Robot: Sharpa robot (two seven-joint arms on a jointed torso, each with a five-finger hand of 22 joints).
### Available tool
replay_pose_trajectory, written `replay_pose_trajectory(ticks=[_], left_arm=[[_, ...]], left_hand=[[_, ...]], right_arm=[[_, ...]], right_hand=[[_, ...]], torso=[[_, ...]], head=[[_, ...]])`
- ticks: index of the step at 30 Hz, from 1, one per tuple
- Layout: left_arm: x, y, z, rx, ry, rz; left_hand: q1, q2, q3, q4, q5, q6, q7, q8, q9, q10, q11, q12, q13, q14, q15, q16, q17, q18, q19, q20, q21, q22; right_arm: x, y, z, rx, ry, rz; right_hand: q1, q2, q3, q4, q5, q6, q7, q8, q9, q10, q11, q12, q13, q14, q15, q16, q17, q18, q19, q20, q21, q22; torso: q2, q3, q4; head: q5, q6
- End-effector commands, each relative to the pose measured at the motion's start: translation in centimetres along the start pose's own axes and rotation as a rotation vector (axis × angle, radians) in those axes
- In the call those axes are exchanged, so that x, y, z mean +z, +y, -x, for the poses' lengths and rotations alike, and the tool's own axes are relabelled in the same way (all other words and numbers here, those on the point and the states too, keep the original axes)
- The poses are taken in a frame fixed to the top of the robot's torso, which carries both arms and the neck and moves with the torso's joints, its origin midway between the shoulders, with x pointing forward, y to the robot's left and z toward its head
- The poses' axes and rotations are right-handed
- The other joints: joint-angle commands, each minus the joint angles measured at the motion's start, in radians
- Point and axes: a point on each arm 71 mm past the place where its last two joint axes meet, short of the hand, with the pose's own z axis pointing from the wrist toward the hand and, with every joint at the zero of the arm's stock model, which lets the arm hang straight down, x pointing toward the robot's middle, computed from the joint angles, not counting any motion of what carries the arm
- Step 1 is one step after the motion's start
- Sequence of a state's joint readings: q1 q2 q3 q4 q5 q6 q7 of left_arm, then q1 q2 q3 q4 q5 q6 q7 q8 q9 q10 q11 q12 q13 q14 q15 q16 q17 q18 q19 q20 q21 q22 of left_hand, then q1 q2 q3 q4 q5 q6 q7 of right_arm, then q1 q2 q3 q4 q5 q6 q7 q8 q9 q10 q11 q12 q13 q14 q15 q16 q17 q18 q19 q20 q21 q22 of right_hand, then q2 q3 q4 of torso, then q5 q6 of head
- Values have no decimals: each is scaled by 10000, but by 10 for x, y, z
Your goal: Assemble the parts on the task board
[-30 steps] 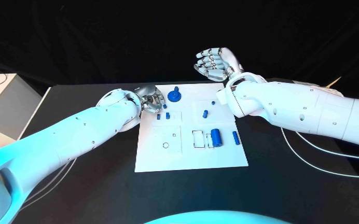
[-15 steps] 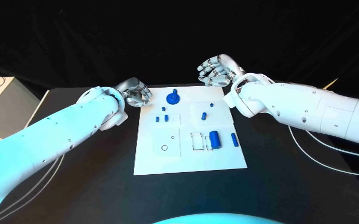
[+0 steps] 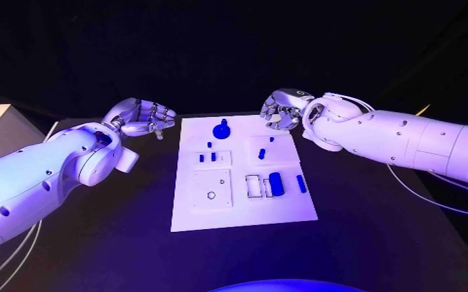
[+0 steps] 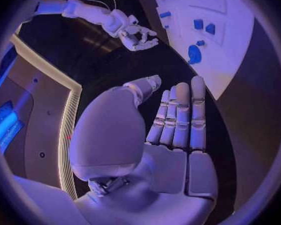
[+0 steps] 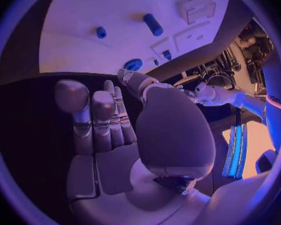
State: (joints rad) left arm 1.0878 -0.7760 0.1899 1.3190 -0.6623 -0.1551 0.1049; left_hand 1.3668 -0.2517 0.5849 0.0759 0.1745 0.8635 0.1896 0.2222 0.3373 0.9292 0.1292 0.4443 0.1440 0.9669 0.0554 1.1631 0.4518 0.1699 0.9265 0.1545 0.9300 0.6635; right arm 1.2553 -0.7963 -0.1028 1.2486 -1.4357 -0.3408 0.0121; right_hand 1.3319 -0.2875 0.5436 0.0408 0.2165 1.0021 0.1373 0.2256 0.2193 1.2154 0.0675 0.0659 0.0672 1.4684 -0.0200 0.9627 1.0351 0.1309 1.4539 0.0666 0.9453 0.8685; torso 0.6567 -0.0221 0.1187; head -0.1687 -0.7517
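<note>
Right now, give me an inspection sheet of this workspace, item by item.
Surface: black table, bare around the board.
Job's things: white task board mid-table; blue parts on it, a round knobbed piece at its far end, a cylinder and a thin bar nearer.
Clutter: nothing seen.
Robot hands: left robot hand off the board's far left corner, holding nothing; right robot hand off the far right corner, holding nothing.
Cables: white cables under the right arm.
Surroundings: dark backdrop; pale box at far left.

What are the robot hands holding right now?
Nothing. The left robot hand and the right robot hand are both empty with fingers bent, and the blue parts lie on the task board.
</note>
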Motion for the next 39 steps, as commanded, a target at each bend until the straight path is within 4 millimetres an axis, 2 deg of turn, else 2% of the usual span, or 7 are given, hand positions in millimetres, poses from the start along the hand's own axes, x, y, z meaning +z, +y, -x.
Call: replay_pose_trajectory(ticks=[1,3,6,9,16,25,39], left_arm=[[-12,-4,-10,-1604,689,-645],[-19,-3,-12,-1908,754,-707],[-28,-3,-12,-2280,548,-759],[-36,0,-9,-2486,261,-742],[-44,3,0,-2858,-409,-724],[-48,2,2,-3197,-729,-745],[-49,2,2,-3222,-894,-763]], left_hand=[[-68,29,-132,61,29,46,20,-59,13,-85,27,14,-13,-32,49,-65,-29,156,90,-2,-137,-100],[-47,36,-172,81,30,50,22,-63,17,-91,28,17,-16,-47,50,-93,-44,156,108,-1,-193,-142],[-2,79,-199,102,36,58,24,-67,23,-75,26,34,-17,-52,46,-120,-60,158,137,-4,-256,-191],[34,103,-222,116,38,94,28,-55,33,-40,22,58,-13,-43,41,-134,-71,159,177,-10,-296,-227],[55,122,-253,143,41,137,26,-42,45,-12,17,78,-12,-31,36,-149,-83,159,219,-15,-341,-267],[77,155,-267,171,46,169,33,-33,53,8,16,93,-13,-15,31,-159,-93,159,259,-22,-378,-300],[74,185,-289,218,45,203,44,-25,61,22,20,105,-16,4,32,-166,-102,157,299,-25,-415,-334]], right_arm=[[-2,-4,-5,-2440,638,-476],[-3,-5,-5,-2685,643,-582],[-4,-5,-7,-2942,691,-716],[-5,-5,-9,-3076,841,-773],[-7,-2,-18,-3166,1371,-816],[-8,-2,-32,-2539,1848,-933],[-5,0,-47,-1863,1814,-927]], right_hand=[[-113,-15,-131,78,-83,-16,-68,-75,43,-164,10,-23,9,520,-17,987,679,-239,106,4,830,896],[-137,-10,-227,122,-123,-9,-73,-81,73,-120,3,-4,30,541,-23,1557,1066,-313,170,14,1327,1437],[-140,-22,-299,140,-141,-19,-65,-97,90,-80,4,4,43,542,-19,1881,1273,-348,187,21,1586,1719],[-128,-25,-354,138,-151,-43,-63,-121,96,-119,10,-17,38,541,-2,2086,1400,-366,179,46,1695,1840],[-134,-13,-497,181,-187,-12,-91,-137,119,-309,19,-43,13,550,30,2440,1597,-348,123,83,1700,1848],[-25,94,-493,233,-146,87,-64,-127,147,-315,44,2,26,571,71,2786,1807,-384,146,124,1946,2127],[47,165,-277,309,18,163,-5,-132,170,-264,94,2,23,566,109,2989,1867,-400,153,161,2109,2308]], torso=[[-15,-66,58],[-11,-63,61],[-1,-110,89],[-1,-76,47],[-8,-74,36],[-1,-45,31],[-2,-25,39]], head=[[-80,-22],[-95,-22],[-120,-18],[-93,-25],[-109,-49],[-133,-51],[-53,-93]])
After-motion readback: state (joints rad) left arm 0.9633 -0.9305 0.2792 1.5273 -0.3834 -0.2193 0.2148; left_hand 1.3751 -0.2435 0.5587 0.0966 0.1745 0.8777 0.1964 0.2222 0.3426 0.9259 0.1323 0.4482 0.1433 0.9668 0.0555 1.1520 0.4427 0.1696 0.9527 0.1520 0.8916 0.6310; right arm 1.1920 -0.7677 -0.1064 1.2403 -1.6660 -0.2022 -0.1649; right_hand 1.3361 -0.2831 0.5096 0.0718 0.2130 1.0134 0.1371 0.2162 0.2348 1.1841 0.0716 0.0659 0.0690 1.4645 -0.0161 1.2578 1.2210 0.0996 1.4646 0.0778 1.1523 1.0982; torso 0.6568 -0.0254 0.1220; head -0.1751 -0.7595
